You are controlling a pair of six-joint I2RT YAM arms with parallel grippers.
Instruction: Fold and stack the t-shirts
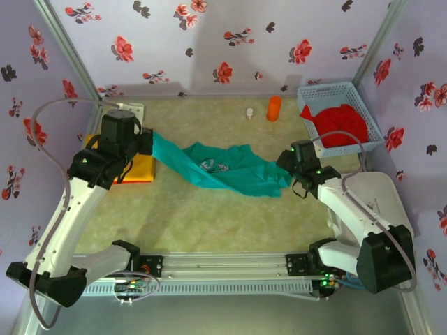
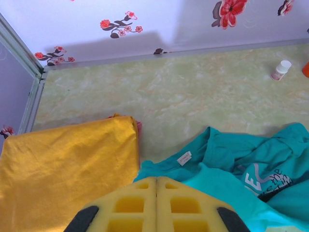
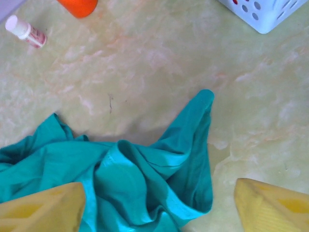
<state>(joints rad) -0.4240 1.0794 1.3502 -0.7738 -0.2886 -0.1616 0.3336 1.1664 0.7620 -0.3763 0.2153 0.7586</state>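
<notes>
Above the table point(image 1: 209, 216), the right tool point(image 3: 157, 205) is open, its 2 yellow fingers point(image 3: 43, 208) wide apart over the right end of the teal t-shirt point(image 3: 145, 179). The cloth lies rumpled between them, and neither finger is seen pressing on it. From above, this tool point(image 1: 286, 174) sits at the shirt's right edge.

The left tool point(image 2: 156, 186) is clenched, its 2 pads point(image 2: 130, 205) meeting along 1 seam. The teal t-shirt point(image 2: 241, 164) runs right up to the pads, with a small white label showing near the collar. From above, a band of the teal t-shirt point(image 1: 230, 171) is drawn up and leftward into this tool point(image 1: 147, 142), so it grips the shirt's left end.

Just left of it lies the folded yellow-orange t-shirt point(image 2: 63, 164), flat on the table.

Farther back stand a small white bottle point(image 1: 248, 112) and an orange cylinder point(image 1: 274, 108), close together. At the far right, a light blue basket point(image 1: 328, 89) holds red cloth point(image 1: 339, 124).
</notes>
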